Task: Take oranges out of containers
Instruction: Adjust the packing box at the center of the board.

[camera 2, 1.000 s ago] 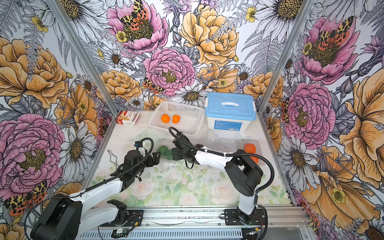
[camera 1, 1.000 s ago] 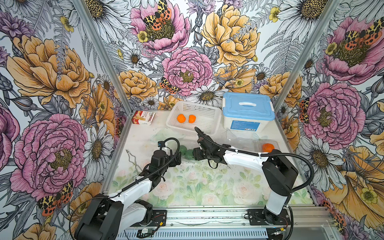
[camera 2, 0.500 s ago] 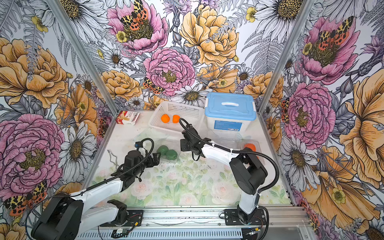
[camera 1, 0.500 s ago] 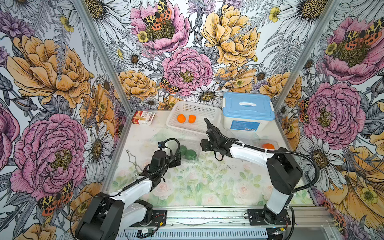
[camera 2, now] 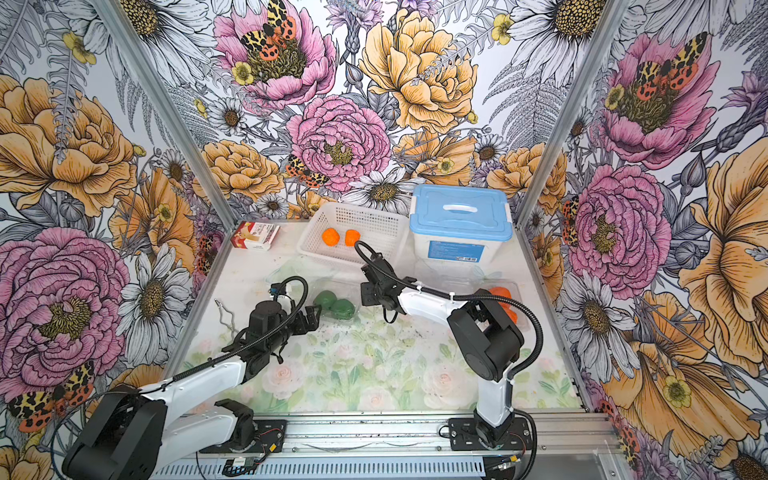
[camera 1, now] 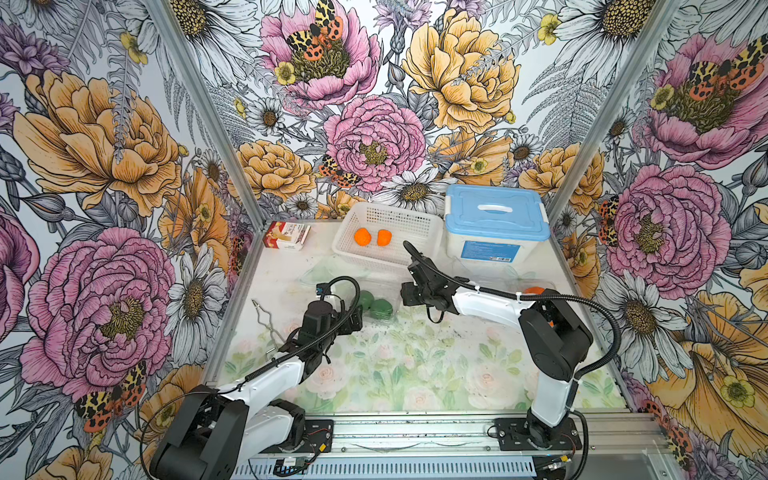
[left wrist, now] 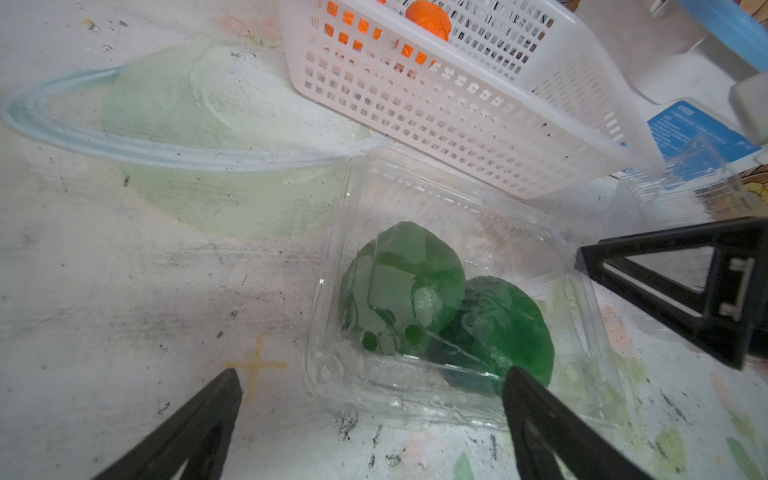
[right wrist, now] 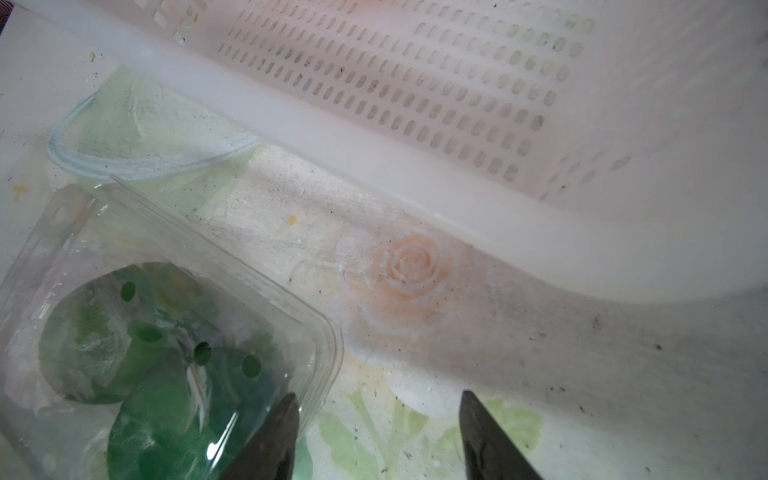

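Dark green lumpy round oranges [left wrist: 409, 270] are lying inside a thin clear plastic clamshell container [left wrist: 457, 187] just beside the white perforated basket [left wrist: 457, 104]. The left gripper [left wrist: 372, 374] is hovering wide open before it, and the right gripper [right wrist: 378, 395] is standing open and empty beside its corner.

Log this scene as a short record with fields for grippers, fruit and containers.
left gripper: open, pointed at the first clamshell
right gripper: open, empty, beside that clamshell's corner
green fruits: two, inside the first clamshell, lid seemingly shut
basket: holds two oranges
second clamshell: orange fruit inside, partly hidden by the right arm
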`<action>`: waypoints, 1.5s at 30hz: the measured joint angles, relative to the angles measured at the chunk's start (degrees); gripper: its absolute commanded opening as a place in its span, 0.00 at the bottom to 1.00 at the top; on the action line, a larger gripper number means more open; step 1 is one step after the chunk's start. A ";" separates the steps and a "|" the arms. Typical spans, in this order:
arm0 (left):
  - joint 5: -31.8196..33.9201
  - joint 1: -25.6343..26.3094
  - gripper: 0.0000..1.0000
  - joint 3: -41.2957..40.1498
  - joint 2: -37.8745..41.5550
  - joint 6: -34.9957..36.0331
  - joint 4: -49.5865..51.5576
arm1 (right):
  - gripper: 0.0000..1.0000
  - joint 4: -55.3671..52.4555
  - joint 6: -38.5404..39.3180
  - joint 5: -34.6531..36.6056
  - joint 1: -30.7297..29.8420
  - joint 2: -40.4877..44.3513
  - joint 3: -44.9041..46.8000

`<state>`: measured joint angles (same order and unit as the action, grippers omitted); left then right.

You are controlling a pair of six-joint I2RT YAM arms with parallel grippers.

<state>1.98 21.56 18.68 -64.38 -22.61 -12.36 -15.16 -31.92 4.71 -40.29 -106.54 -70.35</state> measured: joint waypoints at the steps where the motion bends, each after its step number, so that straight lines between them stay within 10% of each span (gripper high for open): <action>1: -0.02 0.00 0.99 0.00 0.00 0.00 0.00 | 0.60 0.02 0.00 0.02 -0.09 -0.02 0.00; 45: -0.37 -2.60 0.99 2.12 -5.14 -1.38 -0.70 | 0.59 0.61 -4.13 3.72 -13.16 4.94 6.08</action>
<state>1.61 18.96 20.80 -69.52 -23.99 -13.06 -14.55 -36.05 8.43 -53.45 -101.60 -64.27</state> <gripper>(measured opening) 0.989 0.592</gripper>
